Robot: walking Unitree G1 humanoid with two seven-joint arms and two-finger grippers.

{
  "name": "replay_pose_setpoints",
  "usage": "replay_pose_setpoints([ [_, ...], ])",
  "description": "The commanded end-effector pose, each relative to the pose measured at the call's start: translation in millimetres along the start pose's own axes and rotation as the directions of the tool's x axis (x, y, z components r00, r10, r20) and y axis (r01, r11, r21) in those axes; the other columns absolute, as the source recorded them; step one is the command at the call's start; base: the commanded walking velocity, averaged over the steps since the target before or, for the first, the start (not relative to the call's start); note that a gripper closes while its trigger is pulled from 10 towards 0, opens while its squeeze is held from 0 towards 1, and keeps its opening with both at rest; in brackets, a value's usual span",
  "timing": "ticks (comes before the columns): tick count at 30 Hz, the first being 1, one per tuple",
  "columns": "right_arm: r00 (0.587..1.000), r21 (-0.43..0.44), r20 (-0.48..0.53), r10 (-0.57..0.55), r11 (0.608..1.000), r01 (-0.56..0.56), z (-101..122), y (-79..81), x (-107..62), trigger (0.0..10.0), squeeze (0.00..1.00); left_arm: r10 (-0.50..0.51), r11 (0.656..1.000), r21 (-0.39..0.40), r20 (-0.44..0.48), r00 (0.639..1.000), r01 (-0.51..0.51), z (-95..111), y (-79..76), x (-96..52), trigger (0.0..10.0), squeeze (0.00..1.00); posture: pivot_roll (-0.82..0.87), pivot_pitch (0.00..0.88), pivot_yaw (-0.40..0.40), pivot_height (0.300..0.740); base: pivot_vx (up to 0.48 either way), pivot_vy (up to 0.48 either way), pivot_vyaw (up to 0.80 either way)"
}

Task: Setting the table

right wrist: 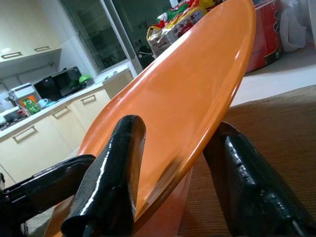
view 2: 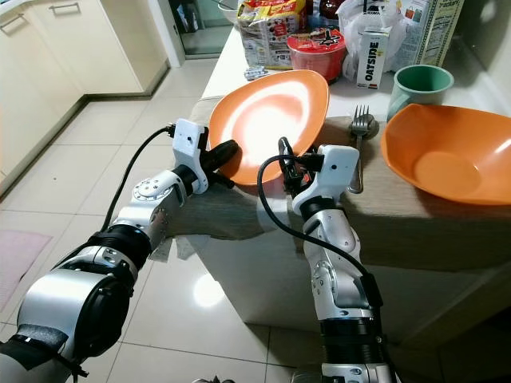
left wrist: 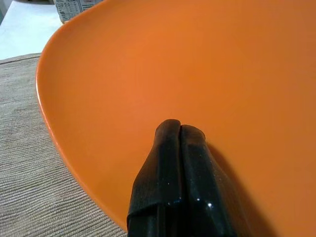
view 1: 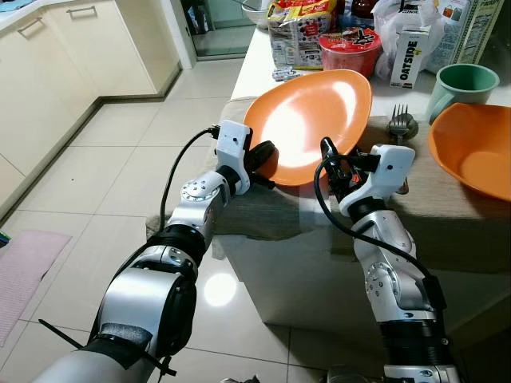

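A wide orange plate (view 1: 311, 120) hangs tilted above the left end of the table, its face turned toward me. My right gripper (view 1: 331, 163) is open around its lower rim. In the right wrist view one finger (right wrist: 118, 163) lies on the plate's face and the other under the rim. My left gripper (view 1: 267, 159) is at the plate's left rim. In the left wrist view its two fingertips (left wrist: 170, 133) are pressed together, shut, and lie against the plate's inner face (left wrist: 197, 64). A second orange plate (view 1: 475, 148), a fork (view 1: 399, 124) and a green mug (view 1: 463, 84) rest on the brown cloth (view 1: 431, 207).
At the back of the table stand an Oatside carton (view 1: 409, 56), a red noodle cup (view 1: 349, 48) and a snack bag (view 1: 295, 32). Cream cabinets (view 1: 56, 56) line the left wall. Tiled floor (view 1: 104, 167) spreads to the left of the table.
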State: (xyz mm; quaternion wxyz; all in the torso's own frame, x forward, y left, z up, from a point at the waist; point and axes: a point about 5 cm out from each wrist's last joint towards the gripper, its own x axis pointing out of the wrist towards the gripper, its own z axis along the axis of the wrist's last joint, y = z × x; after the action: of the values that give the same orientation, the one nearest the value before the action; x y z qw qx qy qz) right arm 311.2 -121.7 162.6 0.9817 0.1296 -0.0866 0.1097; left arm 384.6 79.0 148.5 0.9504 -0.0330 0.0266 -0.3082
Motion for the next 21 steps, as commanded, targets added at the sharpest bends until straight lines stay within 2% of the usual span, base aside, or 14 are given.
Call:
replay_pose_setpoints([
  [1,0.999,-0.004,-0.053,0.005,1.0,-0.005,-11.0,2.2,0.0,0.0,0.0,-0.001,1.0,-0.025,-0.062,0.998,0.0,-15.9,0.3,-5.1,10.0,0.0,-0.28,0.034,0.178,0.74,0.0,0.0,0.0],
  [7,0.998,-0.011,-0.056,-0.003,1.0,0.002,-12.6,0.4,-0.8,0.0,0.0,-0.011,1.0,-0.018,-0.042,0.999,0.01,-11.2,-1.4,-2.9,10.0,0.0,-0.28,0.028,0.177,0.74,0.0,0.0,0.0],
  [21,0.997,-0.003,-0.068,-0.029,1.0,0.029,-15.9,-0.8,-2.6,0.0,0.0,-0.023,1.0,0.018,0.055,0.998,0.022,13.7,-3.1,3.3,10.0,0.0,-0.27,0.032,0.178,0.74,0.0,0.0,0.0],
])
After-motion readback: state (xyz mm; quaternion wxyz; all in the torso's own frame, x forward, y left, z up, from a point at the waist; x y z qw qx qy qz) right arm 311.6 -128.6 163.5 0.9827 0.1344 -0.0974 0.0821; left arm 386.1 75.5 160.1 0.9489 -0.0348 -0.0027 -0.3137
